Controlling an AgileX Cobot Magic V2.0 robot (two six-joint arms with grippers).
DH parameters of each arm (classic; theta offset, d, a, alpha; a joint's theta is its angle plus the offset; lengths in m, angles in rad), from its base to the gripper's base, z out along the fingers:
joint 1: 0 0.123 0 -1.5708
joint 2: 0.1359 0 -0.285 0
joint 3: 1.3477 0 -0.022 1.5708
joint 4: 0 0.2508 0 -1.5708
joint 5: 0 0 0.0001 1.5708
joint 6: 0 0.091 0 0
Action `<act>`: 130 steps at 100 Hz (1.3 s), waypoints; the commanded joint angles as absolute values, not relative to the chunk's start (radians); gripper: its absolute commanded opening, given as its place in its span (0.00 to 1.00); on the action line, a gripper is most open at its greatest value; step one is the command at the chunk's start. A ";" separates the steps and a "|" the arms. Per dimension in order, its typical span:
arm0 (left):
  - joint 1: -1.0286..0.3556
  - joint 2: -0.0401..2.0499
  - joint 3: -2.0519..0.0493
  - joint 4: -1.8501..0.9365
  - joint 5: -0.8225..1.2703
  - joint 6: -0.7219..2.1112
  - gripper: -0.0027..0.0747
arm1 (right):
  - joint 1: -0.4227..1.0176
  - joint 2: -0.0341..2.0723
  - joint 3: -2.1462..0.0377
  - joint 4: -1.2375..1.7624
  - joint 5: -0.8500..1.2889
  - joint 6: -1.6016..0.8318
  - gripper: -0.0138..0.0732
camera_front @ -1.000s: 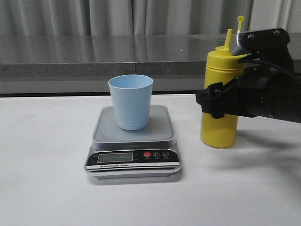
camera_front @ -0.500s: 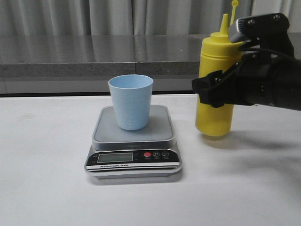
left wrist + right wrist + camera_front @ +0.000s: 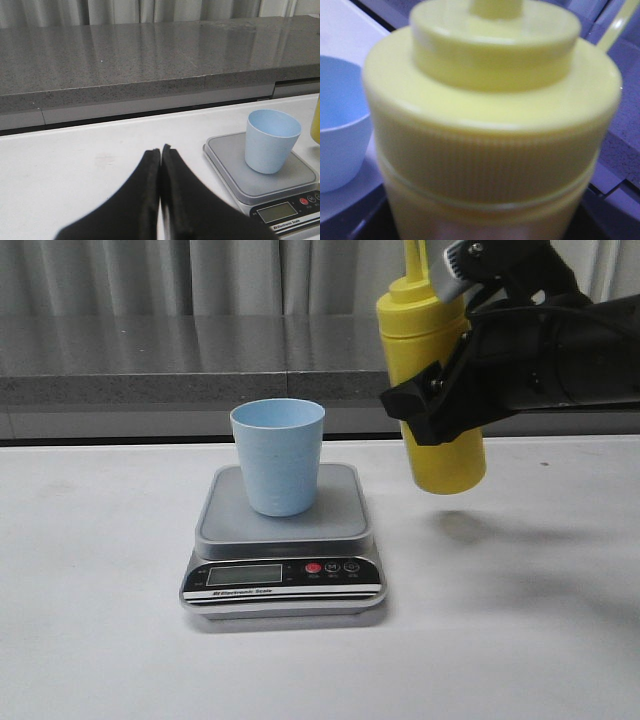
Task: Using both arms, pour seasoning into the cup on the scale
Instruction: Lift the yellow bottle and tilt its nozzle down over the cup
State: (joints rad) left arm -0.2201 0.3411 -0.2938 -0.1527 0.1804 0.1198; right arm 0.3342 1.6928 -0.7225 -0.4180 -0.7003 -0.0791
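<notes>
Yellow squeeze bottle held in the air beside the cup, not yet tipped.

The white table (image 3: 90, 640) carries the silver-grey digital scale (image 3: 284, 540), and the light blue cup (image 3: 278, 455) stands upright on its platform, apparently empty. To the right of the cup and clear of the table, the right gripper (image 3: 440, 405) clamps the yellow seasoning bottle (image 3: 430, 370) around its mid-body, tilted slightly with the nozzle uppermost. The bottle looks like soft, smooth plastic: likely light, prone to buckle and squirt under a hard squeeze, so a mid-body hold below the ribbed cap collar seems soundest. The left gripper (image 3: 160, 155) is held well above the table, off to the left of the scale, fingers pressed together on nothing.
</notes>
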 commanded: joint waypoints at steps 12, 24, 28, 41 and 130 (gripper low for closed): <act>-0.216 0.346 -0.321 -0.161 0.097 0.110 0.01 | 0.371 1.647 -0.880 -0.517 -0.510 -0.093 0.42; -0.216 0.346 -0.321 -0.161 0.097 0.110 0.01 | 0.394 1.647 -0.962 -0.593 -0.352 -0.095 0.42; -0.216 0.346 -0.321 -0.161 0.097 0.110 0.01 | 0.401 1.648 -0.987 -0.623 -0.304 -0.095 0.42; -0.216 0.346 -0.321 -0.161 0.097 0.110 0.01 | 0.418 1.649 -1.040 -0.720 -0.201 -0.095 0.42; -0.216 0.346 -0.321 -0.161 0.097 0.110 0.01 | 0.530 1.665 -1.174 -1.197 0.163 -0.095 0.42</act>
